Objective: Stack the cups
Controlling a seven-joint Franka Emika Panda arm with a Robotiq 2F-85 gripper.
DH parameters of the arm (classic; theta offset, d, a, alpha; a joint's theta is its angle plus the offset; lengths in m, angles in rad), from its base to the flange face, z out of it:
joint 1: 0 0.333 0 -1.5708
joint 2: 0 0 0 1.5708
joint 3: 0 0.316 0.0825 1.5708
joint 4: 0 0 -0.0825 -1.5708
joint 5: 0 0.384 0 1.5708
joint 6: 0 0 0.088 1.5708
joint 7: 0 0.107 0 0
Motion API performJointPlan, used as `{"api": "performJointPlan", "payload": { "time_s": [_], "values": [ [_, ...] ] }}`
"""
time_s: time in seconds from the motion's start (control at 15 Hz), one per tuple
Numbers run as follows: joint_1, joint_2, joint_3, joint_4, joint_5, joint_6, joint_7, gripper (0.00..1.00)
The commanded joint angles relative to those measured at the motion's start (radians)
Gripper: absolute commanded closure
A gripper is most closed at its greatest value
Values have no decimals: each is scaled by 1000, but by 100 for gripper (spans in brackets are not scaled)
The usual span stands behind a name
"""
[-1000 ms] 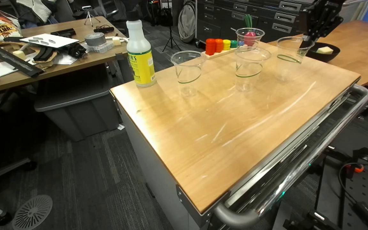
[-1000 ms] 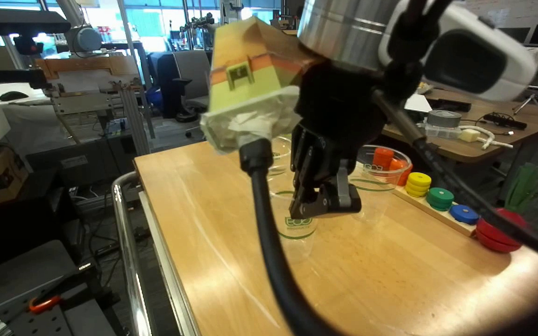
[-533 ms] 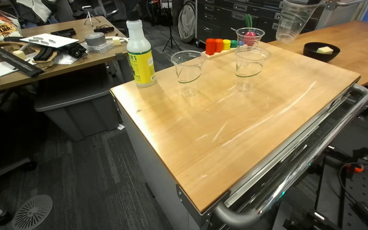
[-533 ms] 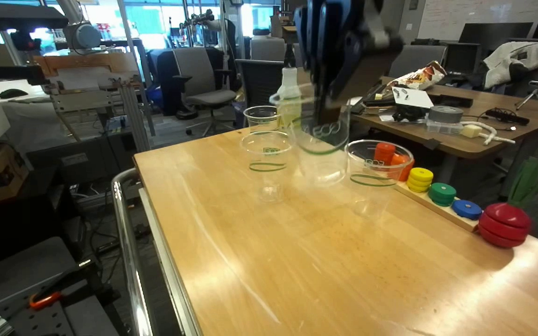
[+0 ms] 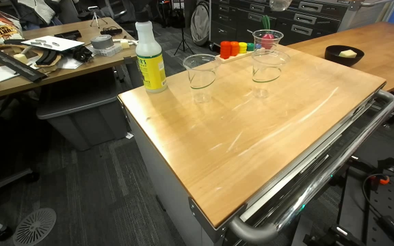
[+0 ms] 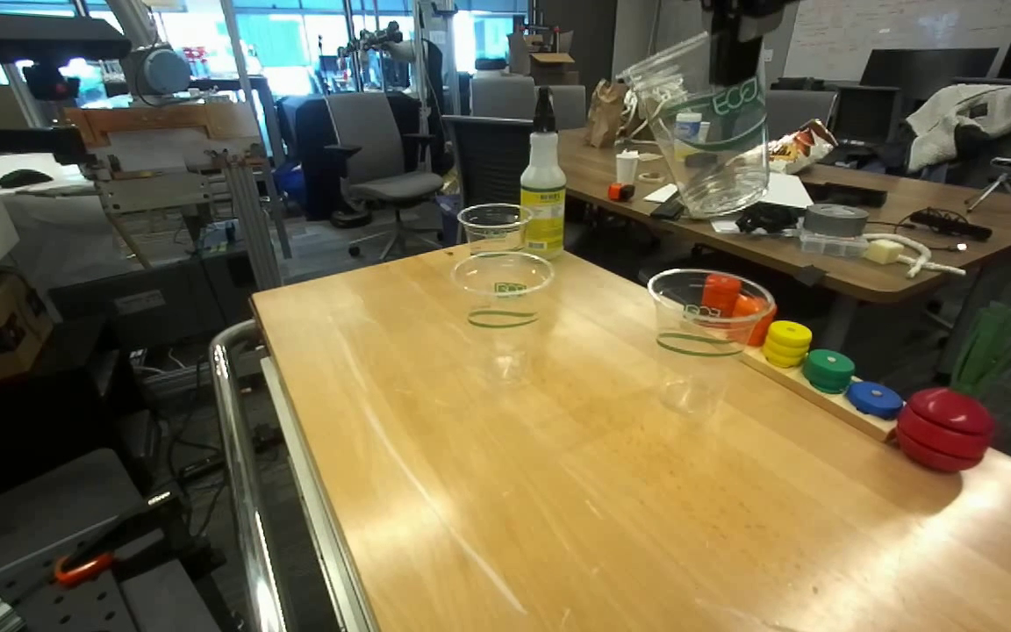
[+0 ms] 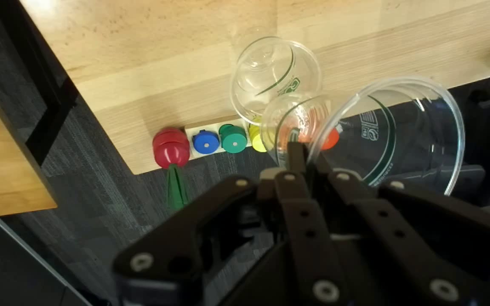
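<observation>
My gripper (image 6: 736,61) is shut on the wall of a clear cup (image 6: 716,167) and holds it tilted, high above the table. The held cup's base (image 5: 280,4) shows at the top in an exterior view, where the gripper is out of frame. In the wrist view the fingers (image 7: 297,159) pinch its rim. Three more clear cups stand upright and apart: one by the ring toy (image 6: 707,344) (image 7: 277,76), one mid-table (image 6: 503,316) (image 5: 267,73), one near the spray bottle (image 5: 202,83) (image 6: 492,230). A red toy vegetable shows through the ring-side cup in an exterior view.
A ring toy (image 6: 828,373) and a red toy vegetable (image 6: 944,430) line the table's edge. The spray bottle (image 5: 150,61) stands at a corner. A metal rail (image 5: 337,164) runs along one side. A black bowl (image 5: 344,56) sits on the adjoining table.
My gripper has lifted the held cup off the table, where it stood upright a second ago. It has moved up and toward the ring-toy side and is now tilted. The standing cups have not moved.
</observation>
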Motion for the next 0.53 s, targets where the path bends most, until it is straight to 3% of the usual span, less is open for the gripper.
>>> {"api": "performJointPlan", "payload": {
  "time_s": [0.0,0.27,0.47],
  "values": [
    [23,181,-28,173,97,-43,-82,95],
    [-12,298,-36,273,149,-103,-138,95],
    [-40,313,-40,291,154,-131,-170,95]
  ]
}}
